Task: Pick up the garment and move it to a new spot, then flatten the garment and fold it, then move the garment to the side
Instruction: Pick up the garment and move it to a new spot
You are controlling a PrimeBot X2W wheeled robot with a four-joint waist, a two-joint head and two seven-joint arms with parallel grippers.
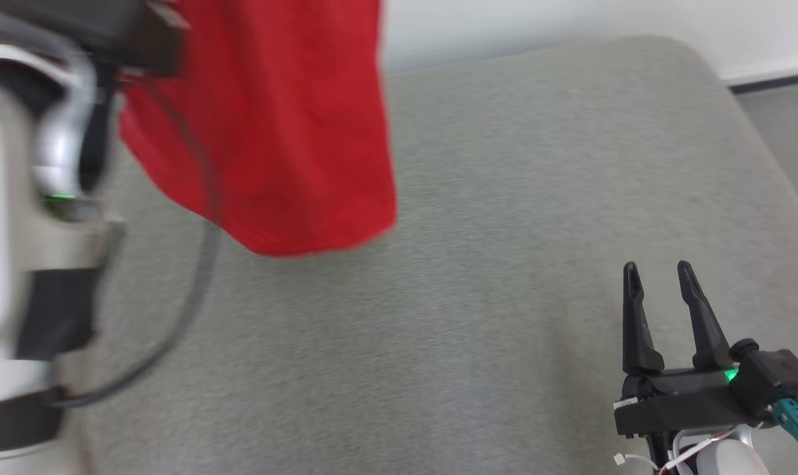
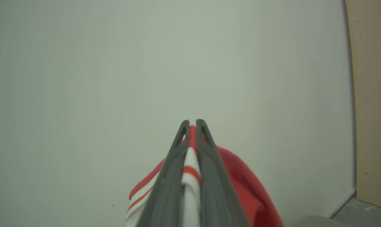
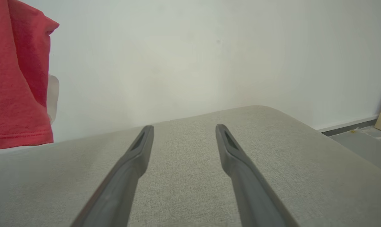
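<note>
Red garment point(image 1: 266, 132) hung above the grey surface point(image 1: 491, 297), clamped at its white-striped edge in the left end effector point(image 2: 193, 123); the right end effector point(image 1: 659, 272) hovered low, spread apart, empty.

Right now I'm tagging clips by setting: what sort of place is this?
Likely an indoor room, home-like: a grey upholstered surface, perhaps a sofa or bed, a plain white wall with dark skirting, and a red garment.
</note>
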